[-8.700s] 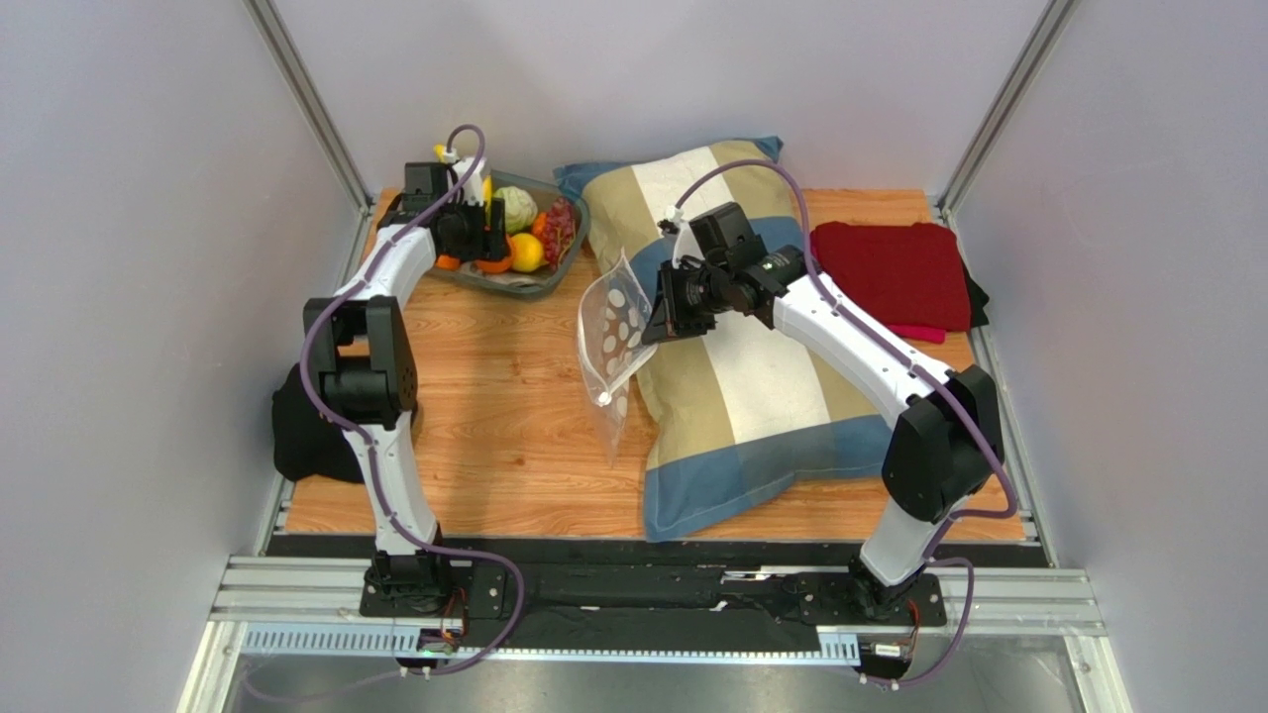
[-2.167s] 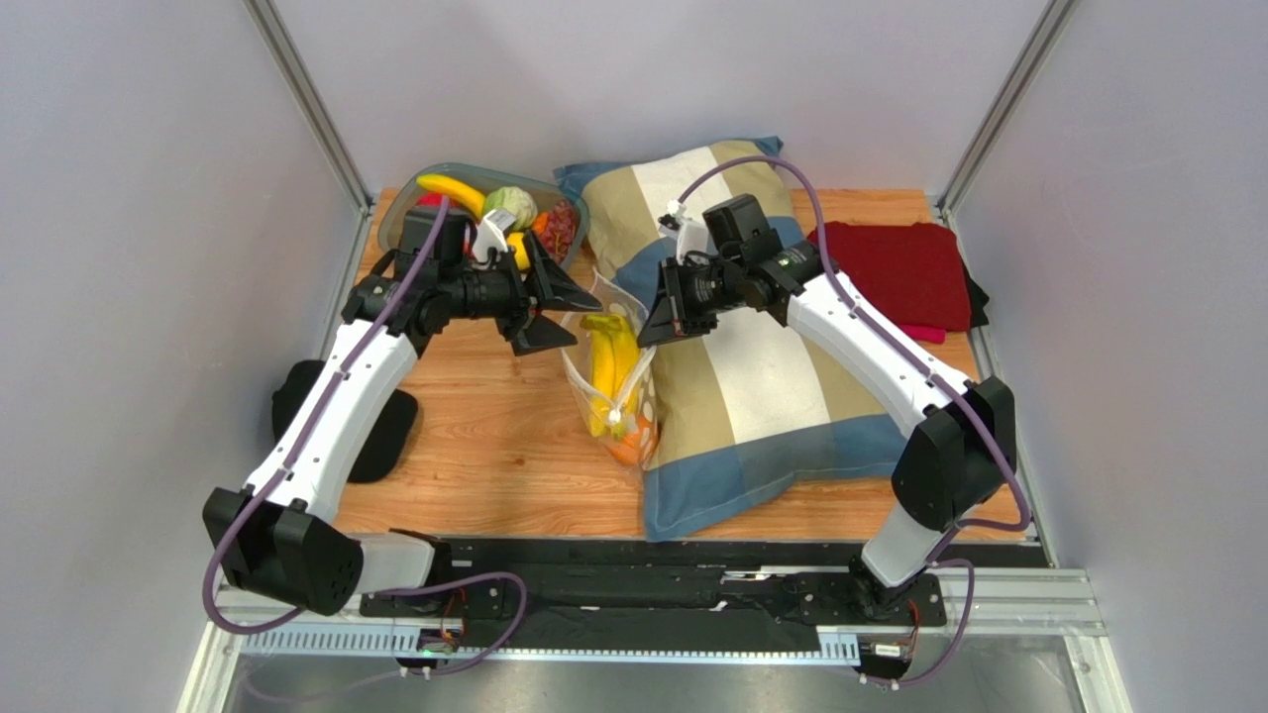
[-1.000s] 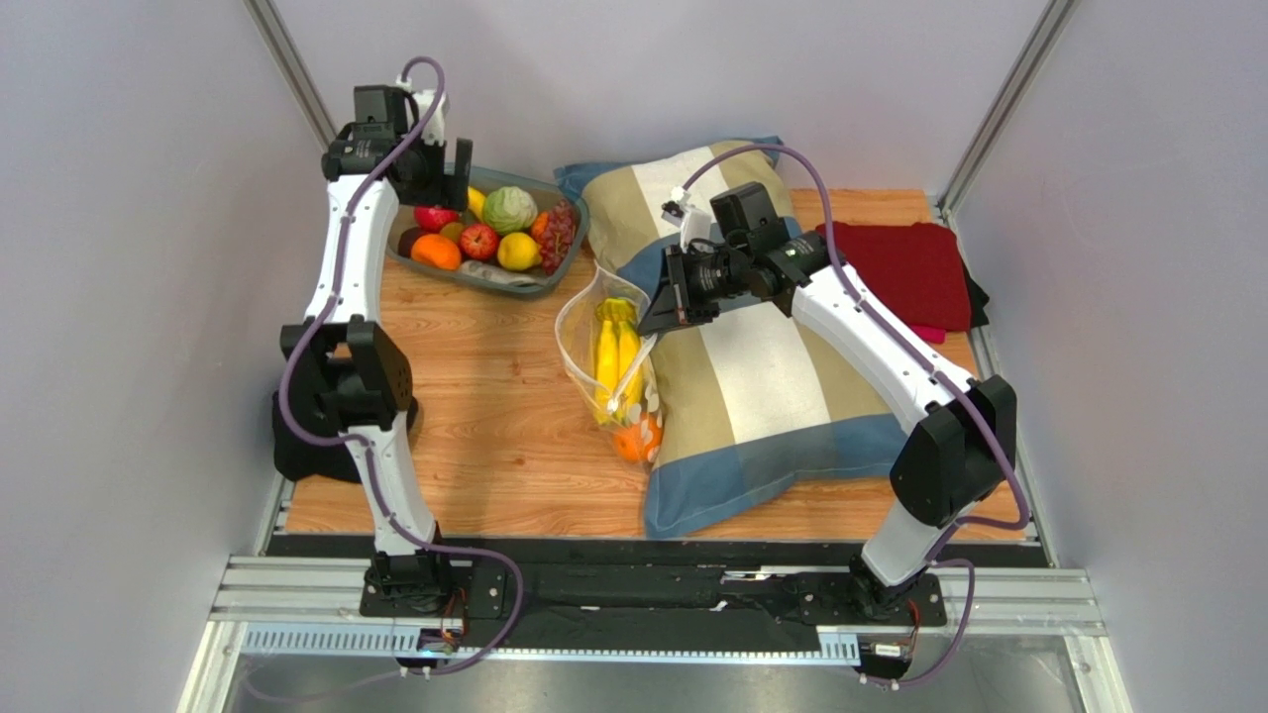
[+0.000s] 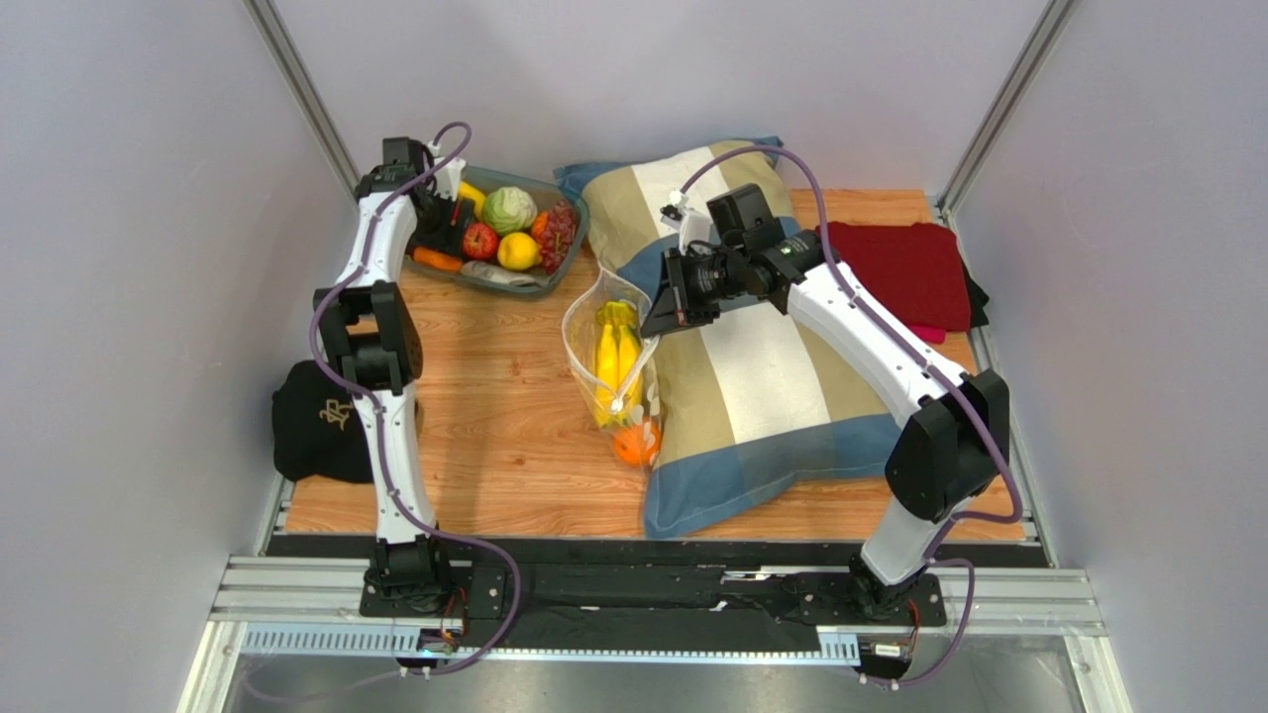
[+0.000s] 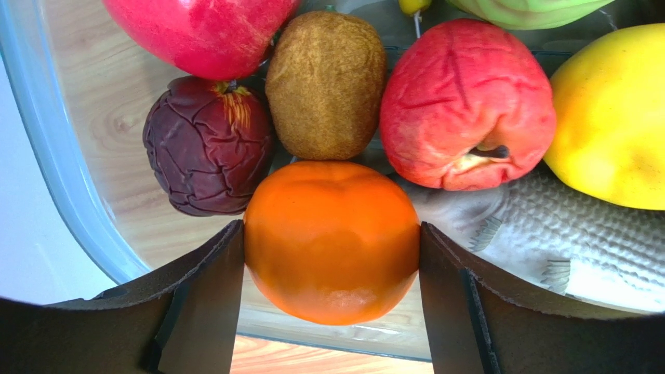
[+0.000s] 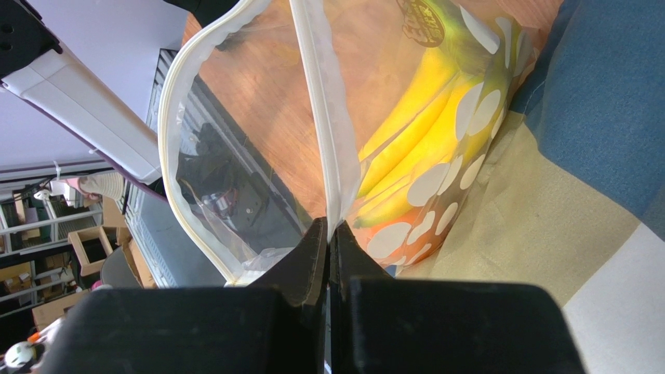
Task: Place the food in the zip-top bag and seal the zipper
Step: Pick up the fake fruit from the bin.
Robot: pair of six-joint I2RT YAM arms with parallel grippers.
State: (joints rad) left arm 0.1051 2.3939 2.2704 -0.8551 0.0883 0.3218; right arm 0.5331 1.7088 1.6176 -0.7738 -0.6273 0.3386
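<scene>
One orange [image 4: 637, 443] sits at the near end of the zip-top bag [image 4: 584, 334], which lies on the counter [image 4: 491, 409] against the pillow [image 4: 759, 379]. Yellow bananas [image 4: 613, 357] lie just beyond the orange. At the bag's far right rim the right gripper [image 6: 328, 227] is pinched tight on the zipper [image 6: 316, 101], and the mouth gapes. Farther left, in the grey bowl [image 4: 503, 284], the left gripper [image 5: 332, 257] clasps a second orange [image 5: 332, 241], its fingers seemingly touching both sides.

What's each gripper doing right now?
Left gripper: closed on the orange, down in the bowl.
Right gripper: closed on the zip-top bag at its mouth edge.
</scene>
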